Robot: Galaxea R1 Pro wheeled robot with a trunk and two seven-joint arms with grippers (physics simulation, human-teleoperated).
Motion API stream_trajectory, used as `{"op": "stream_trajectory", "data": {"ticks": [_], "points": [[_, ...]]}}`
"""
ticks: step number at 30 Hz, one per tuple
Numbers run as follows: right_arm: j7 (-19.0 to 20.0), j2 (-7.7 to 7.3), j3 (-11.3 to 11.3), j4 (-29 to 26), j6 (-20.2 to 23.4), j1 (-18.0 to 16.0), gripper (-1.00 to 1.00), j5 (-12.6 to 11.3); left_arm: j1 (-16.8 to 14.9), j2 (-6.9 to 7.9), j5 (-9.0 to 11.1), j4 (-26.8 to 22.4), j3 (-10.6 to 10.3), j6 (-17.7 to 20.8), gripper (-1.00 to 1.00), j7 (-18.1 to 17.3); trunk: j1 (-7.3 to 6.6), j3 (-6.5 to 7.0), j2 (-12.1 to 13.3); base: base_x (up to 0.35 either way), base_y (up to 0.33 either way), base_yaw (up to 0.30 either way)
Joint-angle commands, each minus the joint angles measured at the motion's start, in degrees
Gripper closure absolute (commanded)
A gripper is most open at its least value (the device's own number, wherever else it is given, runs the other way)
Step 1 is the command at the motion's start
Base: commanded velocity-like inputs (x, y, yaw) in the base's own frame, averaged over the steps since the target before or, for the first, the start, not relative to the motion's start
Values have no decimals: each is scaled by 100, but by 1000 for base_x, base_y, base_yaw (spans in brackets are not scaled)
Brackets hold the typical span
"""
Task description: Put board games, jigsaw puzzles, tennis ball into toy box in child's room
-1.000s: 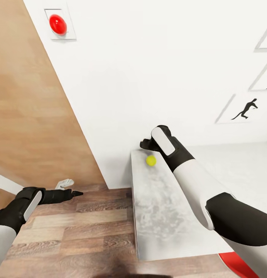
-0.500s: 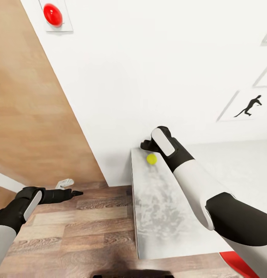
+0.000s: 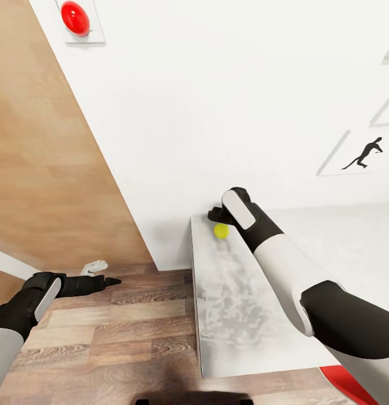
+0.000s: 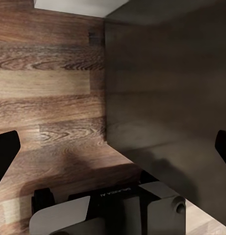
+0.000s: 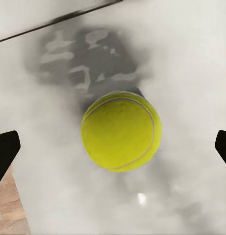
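Observation:
The yellow-green tennis ball [image 3: 221, 230] rests on the pale grey-white table [image 3: 239, 304], at its far end by the white wall. My right gripper [image 3: 216, 215] hovers just above and behind the ball, open. In the right wrist view the ball [image 5: 121, 131] lies between the two dark fingertips [image 5: 5, 149], which stand wide apart and clear of it. My left gripper [image 3: 107, 280] is held low over the wood-plank floor to the left of the table, open and empty. The toy box, board games, jigsaw puzzles and bed are out of view.
A wooden panel [image 3: 43, 169] runs along the left. The small white piece over the floor is part of my left gripper. The wall carries a red round picture [image 3: 76, 19] and a monkey-like silhouette [image 3: 363, 154]. Something red [image 3: 346, 385] pokes out under the table's near corner.
My right gripper has crept slightly closer over the ball. The head view shifted a little early on. The ball and left arm have stayed put.

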Motion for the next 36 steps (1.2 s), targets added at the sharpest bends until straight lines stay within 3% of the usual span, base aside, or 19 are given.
{"op": "stream_trajectory", "data": {"ticks": [1,16,36], "points": [[-58,2,21,-3,-3,-5,-100,-55,-4,6,22,-4,-15,31,-100,2,3,-9,-10,0,0,0],[-62,54,14,34,-82,2,-100,201,-4,6,21,-4,-15,31,-100,0,3,-10,-10,0,0,0],[-62,61,6,55,-85,2,-100,212,-4,6,24,-4,-13,31,-100,2,3,-176,-10,0,0,0]]}}
